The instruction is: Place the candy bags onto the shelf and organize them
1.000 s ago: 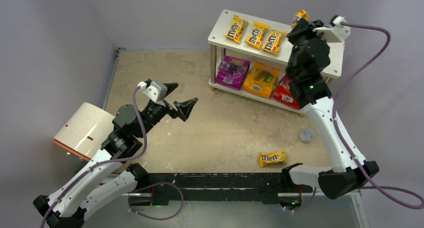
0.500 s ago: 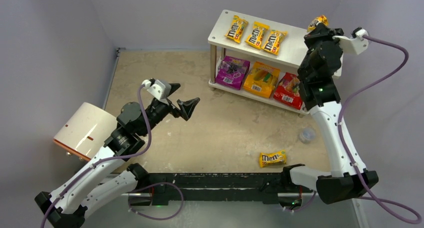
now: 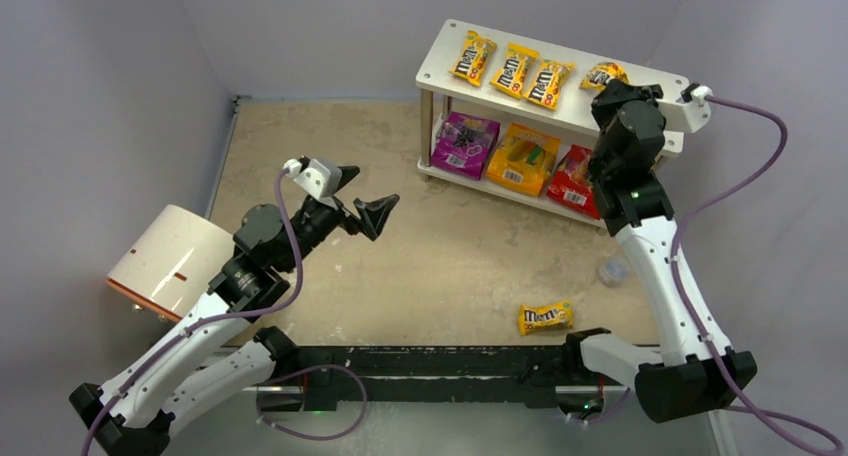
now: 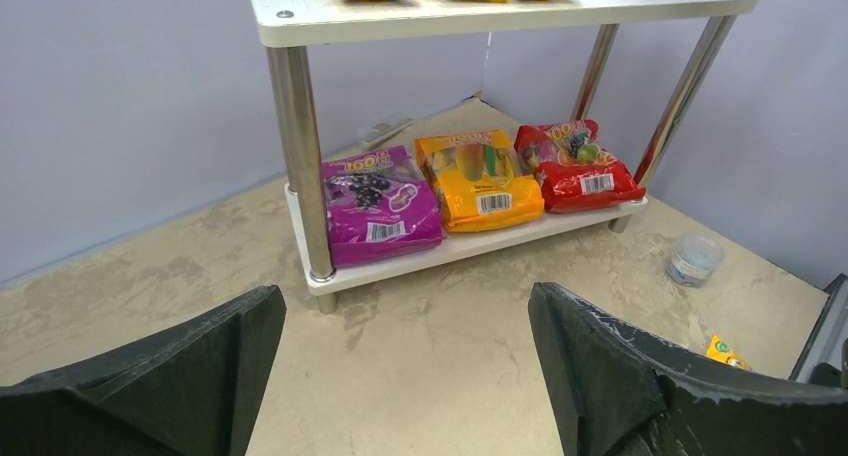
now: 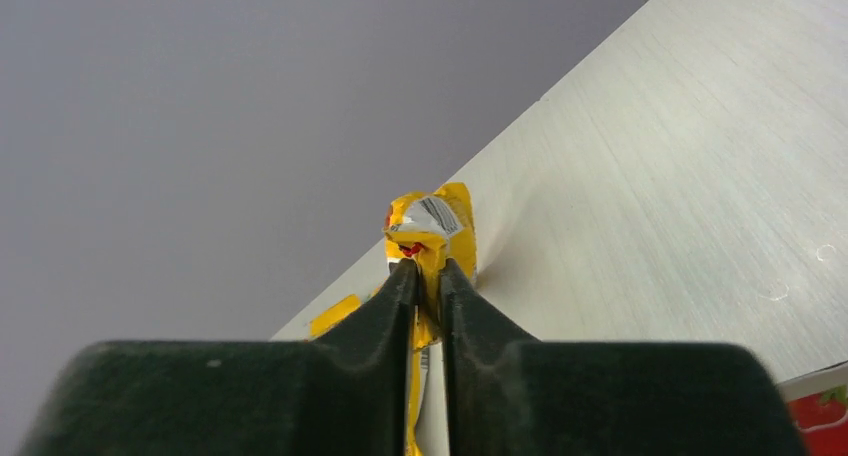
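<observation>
Found right claw [image 5: 428, 276] nipped tight on 1 yellow packet [image 5: 436, 216] at the right end of the shelf [image 3: 440, 68] top board. Counted 3 more packets [image 3: 512, 68] alongside, 3 pouches [image 3: 520, 158] on the lower board, 1 loose packet [image 3: 545, 318] on the table [image 3: 450, 246]. Found left claw [image 4: 405, 311] gaping, empty.

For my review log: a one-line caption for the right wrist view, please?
Right gripper pinches a yellow M&M's packet at the shelf's top board.
</observation>
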Available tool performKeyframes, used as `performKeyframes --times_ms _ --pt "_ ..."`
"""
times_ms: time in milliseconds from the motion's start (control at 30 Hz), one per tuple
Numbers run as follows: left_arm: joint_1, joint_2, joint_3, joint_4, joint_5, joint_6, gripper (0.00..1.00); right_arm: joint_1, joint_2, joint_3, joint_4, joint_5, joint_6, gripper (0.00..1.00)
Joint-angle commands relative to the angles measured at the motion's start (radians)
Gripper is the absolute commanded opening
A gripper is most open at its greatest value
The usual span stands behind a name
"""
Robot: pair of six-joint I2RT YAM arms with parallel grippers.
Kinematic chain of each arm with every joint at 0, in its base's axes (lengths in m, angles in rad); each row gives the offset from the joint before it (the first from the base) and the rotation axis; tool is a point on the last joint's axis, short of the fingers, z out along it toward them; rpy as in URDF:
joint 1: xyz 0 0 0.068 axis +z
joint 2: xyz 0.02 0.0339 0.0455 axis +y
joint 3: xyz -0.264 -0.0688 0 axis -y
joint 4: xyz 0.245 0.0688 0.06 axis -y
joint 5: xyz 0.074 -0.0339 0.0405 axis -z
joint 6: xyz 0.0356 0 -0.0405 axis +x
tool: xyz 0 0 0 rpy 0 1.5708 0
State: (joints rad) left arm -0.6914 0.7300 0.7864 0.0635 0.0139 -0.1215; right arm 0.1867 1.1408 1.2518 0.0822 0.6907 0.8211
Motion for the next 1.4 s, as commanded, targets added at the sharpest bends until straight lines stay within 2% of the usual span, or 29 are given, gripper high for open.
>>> performKeyframes --times_ms 0,67,167,267,433,467,500,533,667,833,1067,1167,1367 --pt "0.000 -0.005 0.005 0.022 -0.032 -0.018 0.99 -0.003 -0.042 0.014 -0.042 -0.048 0.015 0.22" --pt "-0.001 -0.004 0.004 0.022 -0.040 -0.018 0.99 -0.003 -0.047 0.020 -0.060 -0.073 -0.004 0.41" --pt "-0.001 0.001 0.007 0.018 -0.044 -0.018 0.99 -0.003 -0.063 0.024 -0.077 -0.122 -0.034 0.59" --pt "0.000 0.007 0.010 0.016 -0.046 -0.019 0.99 -0.003 -0.082 0.031 -0.081 -0.144 -0.081 0.71" --pt "-0.001 0.016 0.014 0.012 -0.043 -0.018 0.99 -0.003 -0.087 0.097 -0.126 -0.184 -0.244 0.80" --pt "-0.001 0.017 0.014 0.012 -0.043 -0.018 0.99 -0.003 -0.082 0.122 -0.131 -0.240 -0.333 0.85" --pt "-0.002 0.020 0.015 0.012 -0.042 -0.018 0.99 -0.003 -0.070 0.158 -0.148 -0.273 -0.444 0.97" --pt "-0.001 0.020 0.015 0.013 -0.042 -0.018 0.99 -0.003 -0.054 0.204 -0.196 -0.260 -0.490 0.99" --pt "-0.002 0.034 0.019 0.009 -0.029 -0.014 1.00 -0.003 -0.001 0.337 -0.387 -0.292 -0.638 0.99" --pt "-0.001 0.050 0.024 0.007 -0.019 -0.012 1.00 -0.003 0.046 0.417 -0.466 -0.256 -0.775 0.99" --pt "-0.001 0.059 0.025 -0.003 -0.019 -0.008 1.00 -0.035 0.241 0.703 -0.774 -0.403 -0.933 0.92" --pt "-0.001 0.061 0.024 -0.001 0.003 -0.006 1.00 -0.066 0.315 0.813 -0.867 -0.522 -0.955 0.86" --pt "-0.001 0.069 0.024 0.002 0.013 -0.007 1.00 -0.140 0.396 0.890 -0.913 -0.560 -0.931 0.76"
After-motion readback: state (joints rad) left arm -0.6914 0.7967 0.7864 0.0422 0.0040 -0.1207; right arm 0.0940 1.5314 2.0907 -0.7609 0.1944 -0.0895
